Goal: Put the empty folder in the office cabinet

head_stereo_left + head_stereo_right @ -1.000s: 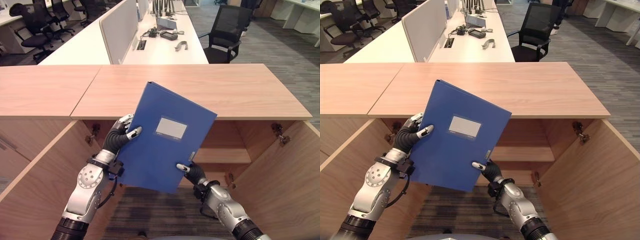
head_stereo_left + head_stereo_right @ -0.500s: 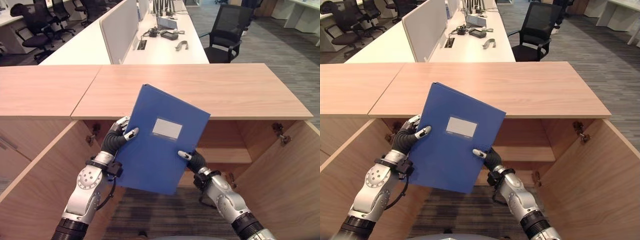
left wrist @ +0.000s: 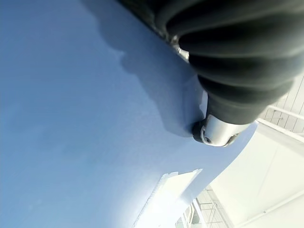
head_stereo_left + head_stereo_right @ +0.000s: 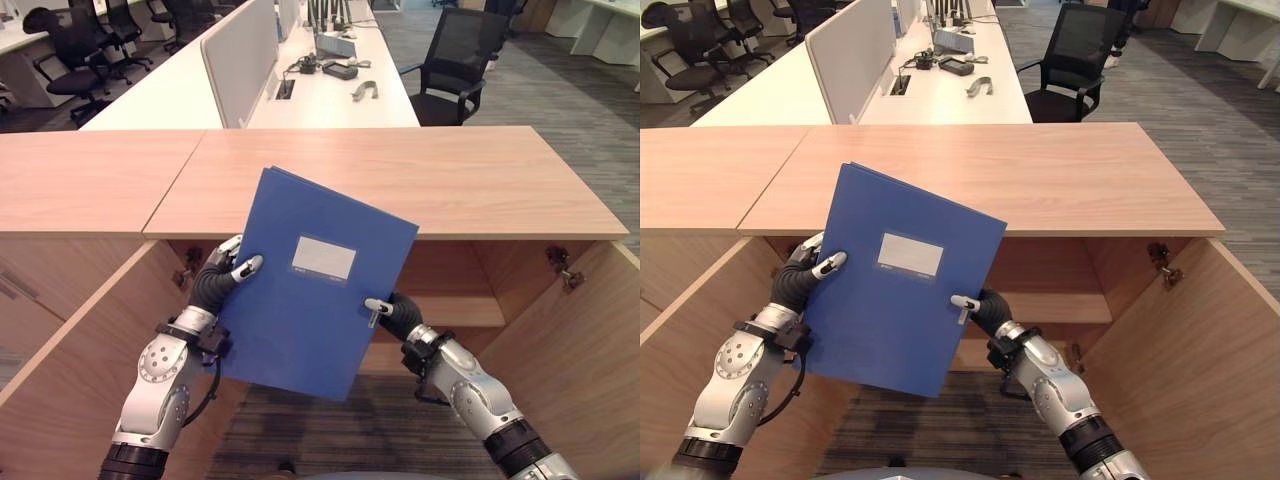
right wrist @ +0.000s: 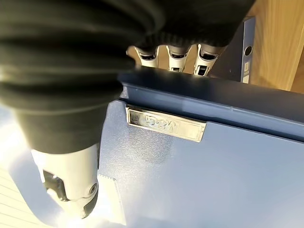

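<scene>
**A:** What is seen in the left eye view?

**B:** A blue folder (image 4: 312, 280) is held upright and tilted in front of the open office cabinet (image 4: 400, 180). Its left edge is pinched by the left robot hand (image 4: 222, 276), thumb on the front cover and fingers curled behind. Its right edge, by the metal clasp, is between the thumb and fingers of the open right robot hand (image 4: 392, 312). Both cabinet doors (image 4: 90, 340) are swung open, and a shelf (image 4: 450, 312) is visible inside, behind the folder.

**A:** And the right eye view?

**B:** The same hold is shown. The folder is carried in the air, level with the cabinet top and not yet inside.

**A:** The left wrist view?

**B:** The blue cover is seen from very close, with the thumb pressed against it.

**A:** The right wrist view?

**B:** The thumb is laid on the front near the clasp (image 5: 165, 124), and the fingers (image 5: 172, 56) are reaching over the edge to the back.

**A:** How should the step in hand be done well?

**B:** It is judged that the folder should be lowered below the cabinet top and levelled, then passed between the doors onto the shelf. The right hand should be closed on the edge, and both grips kept until the folder is supported, so that it is not twisted or dropped.
</scene>
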Available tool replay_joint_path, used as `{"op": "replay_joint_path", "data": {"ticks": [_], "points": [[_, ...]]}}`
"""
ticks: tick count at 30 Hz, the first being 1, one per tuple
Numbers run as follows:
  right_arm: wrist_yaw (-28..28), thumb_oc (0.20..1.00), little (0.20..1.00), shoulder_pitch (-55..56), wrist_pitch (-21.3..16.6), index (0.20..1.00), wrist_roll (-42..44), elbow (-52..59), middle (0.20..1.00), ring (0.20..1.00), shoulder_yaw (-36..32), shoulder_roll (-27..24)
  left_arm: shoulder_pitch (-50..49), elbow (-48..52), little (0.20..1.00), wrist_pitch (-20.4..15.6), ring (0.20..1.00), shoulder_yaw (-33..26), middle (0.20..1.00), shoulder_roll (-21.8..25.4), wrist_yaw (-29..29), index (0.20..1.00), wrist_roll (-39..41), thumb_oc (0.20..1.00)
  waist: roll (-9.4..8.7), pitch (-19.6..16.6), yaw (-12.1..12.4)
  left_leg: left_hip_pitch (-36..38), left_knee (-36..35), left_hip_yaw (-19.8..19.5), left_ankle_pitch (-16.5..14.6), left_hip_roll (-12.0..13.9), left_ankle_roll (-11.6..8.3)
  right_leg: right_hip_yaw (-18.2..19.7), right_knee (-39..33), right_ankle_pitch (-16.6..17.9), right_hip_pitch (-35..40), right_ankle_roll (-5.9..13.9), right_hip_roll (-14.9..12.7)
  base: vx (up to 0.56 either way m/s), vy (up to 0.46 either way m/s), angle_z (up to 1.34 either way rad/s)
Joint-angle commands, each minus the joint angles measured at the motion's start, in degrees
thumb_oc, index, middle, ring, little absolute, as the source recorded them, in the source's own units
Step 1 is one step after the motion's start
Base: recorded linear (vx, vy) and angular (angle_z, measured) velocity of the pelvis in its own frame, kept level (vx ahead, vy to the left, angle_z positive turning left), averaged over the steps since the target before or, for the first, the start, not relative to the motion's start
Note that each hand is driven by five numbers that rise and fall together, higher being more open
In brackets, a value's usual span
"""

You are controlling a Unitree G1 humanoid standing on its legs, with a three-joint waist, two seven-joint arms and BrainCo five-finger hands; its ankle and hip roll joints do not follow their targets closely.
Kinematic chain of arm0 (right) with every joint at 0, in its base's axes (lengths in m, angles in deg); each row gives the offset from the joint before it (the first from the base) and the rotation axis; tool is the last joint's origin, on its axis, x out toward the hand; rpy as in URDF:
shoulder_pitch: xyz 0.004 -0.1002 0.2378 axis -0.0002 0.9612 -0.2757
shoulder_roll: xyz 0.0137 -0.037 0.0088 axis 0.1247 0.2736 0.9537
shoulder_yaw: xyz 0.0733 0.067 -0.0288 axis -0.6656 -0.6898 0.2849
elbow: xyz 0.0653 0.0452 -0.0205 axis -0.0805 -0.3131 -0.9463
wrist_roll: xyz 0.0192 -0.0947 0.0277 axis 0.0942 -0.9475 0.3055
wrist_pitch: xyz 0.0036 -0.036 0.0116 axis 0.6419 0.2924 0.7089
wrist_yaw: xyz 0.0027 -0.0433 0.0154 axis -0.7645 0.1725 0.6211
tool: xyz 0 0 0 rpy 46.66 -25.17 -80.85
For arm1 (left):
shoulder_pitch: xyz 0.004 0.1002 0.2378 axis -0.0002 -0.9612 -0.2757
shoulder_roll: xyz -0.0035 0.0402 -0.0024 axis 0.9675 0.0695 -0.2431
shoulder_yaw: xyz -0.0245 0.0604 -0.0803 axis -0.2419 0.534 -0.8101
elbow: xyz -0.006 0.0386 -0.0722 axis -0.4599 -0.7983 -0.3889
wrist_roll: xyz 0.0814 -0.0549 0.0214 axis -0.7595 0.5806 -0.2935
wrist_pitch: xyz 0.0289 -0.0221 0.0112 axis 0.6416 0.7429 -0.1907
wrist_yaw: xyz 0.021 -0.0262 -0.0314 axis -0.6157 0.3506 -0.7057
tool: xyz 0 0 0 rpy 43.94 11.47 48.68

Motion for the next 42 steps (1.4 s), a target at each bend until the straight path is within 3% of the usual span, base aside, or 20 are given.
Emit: {"op": "replay_joint_path", "data": {"ticks": [1,27,28,42], "points": [[5.0,1.0,1.0,-5.8,-1.7,1.0,1.8,6.3,1.0,1.0,3.0,3.9,4.3,3.8,0.2,-2.5,0.2,1.7,0.2,1.1,2.0,0.2,1.2,0.2,-0.76,-0.1,0.2,1.5,0.2,-1.7,-5.9,0.0,0.65,1.3,1.0,-4.7,0.5,0.17,0.9,0.0,0.0,0.0],[3.6,1.0,1.0,-5.8,-1.3,1.0,2.4,0.8,1.0,1.0,8.7,7.7,9.1,4.2,0.2,-2.9,0.2,6.4,0.2,-0.9,-0.5,0.2,2.3,0.2,-0.58,-0.1,-0.1,1.4,0.2,-2.3,-5.8,-0.2,0.74,1.4,1.5,-4.9,0.3,0.06,1.1,0.0,0.0,0.0],[3.5,0.2,0.2,-5.9,-1.3,0.2,2.6,0.7,0.2,0.2,8.6,7.7,9.2,4.2,0.2,-2.9,0.2,6.6,0.2,-1.0,-0.5,0.2,2.4,0.2,-0.59,-0.1,-0.1,1.4,0.2,-2.3,-5.8,-0.2,0.74,1.4,1.5,-4.9,0.3,0.07,1.1,0.0,0.0,0.0],[4.0,0.2,0.2,-5.9,-1.6,0.2,4.0,1.0,0.2,0.2,8.8,7.7,9.3,4.0,0.2,-3.3,0.2,6.3,0.2,-1.4,-0.9,0.2,3.1,0.2,-0.8,-0.3,0.1,1.2,0.2,-2.4,-5.7,-0.2,0.69,1.0,1.6,-5.0,0.3,0.14,1.2,0.0,0.0,0.0]]}}
